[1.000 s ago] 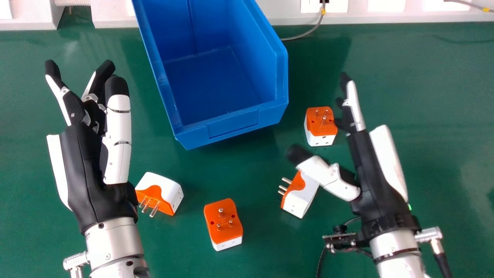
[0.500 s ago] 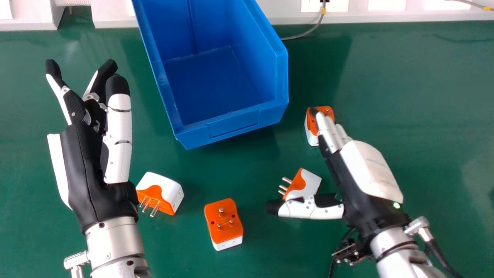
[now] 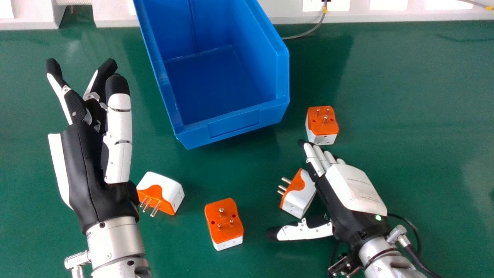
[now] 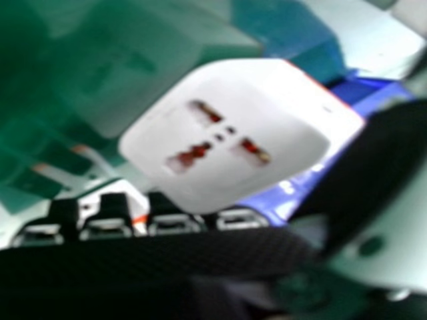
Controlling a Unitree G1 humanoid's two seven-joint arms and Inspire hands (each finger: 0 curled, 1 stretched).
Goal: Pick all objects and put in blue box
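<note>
At the left side of the head view, the left hand is resting open with nothing in it, and the first plug is lying just beside its wrist. Next, the blue box is standing empty, and the second plug is lying on the near side of it, prongs up. Then comes the third plug, which is probably being the target: it is lying to the left of the right palm, between the spread thumb and the straight fingers. Its prongs are pointing left, and its long side is running slantwise across the line of the fingers. The fourth plug is sitting just beyond the fingertips. The right hand is being open and nearest, so closing from both sides is seeming suitable; whether it is touching, I cannot tell.
</note>
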